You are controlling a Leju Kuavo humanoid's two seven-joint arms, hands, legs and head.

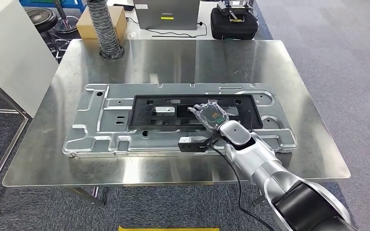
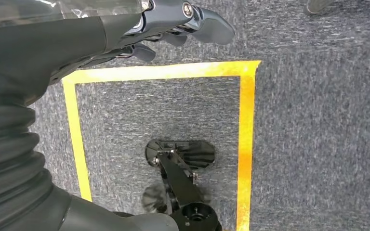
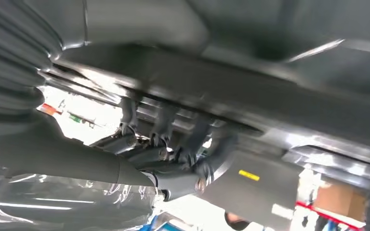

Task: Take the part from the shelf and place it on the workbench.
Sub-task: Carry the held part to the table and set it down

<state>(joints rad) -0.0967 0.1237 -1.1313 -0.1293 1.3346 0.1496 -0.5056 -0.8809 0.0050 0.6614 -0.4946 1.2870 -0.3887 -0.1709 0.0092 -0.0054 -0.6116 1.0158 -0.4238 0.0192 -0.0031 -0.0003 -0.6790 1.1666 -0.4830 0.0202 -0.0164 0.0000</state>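
A black rectangular frame part (image 1: 144, 113) lies flat on a large stamped silver panel (image 1: 101, 130), which rests on the shiny metal workbench (image 1: 173, 62). My right hand (image 1: 212, 115) lies palm down over the right half of the black part, its fingertips reaching into the frame's middle opening. In the right wrist view its fingers (image 3: 164, 130) bend against a dark blurred surface (image 3: 250, 91); whether they grip the part is unclear. My left hand (image 2: 173, 24) hangs at my side above the carpet, fingers loosely apart and holding nothing.
A ribbed hose (image 1: 103, 29) stands at the bench's far left. Behind the bench are a cardboard box (image 1: 89, 21), a laptop (image 1: 166, 13) and a black bag (image 1: 233, 21). A white board (image 1: 5, 53) stands to the left. Yellow tape (image 2: 248, 144) marks the carpet.
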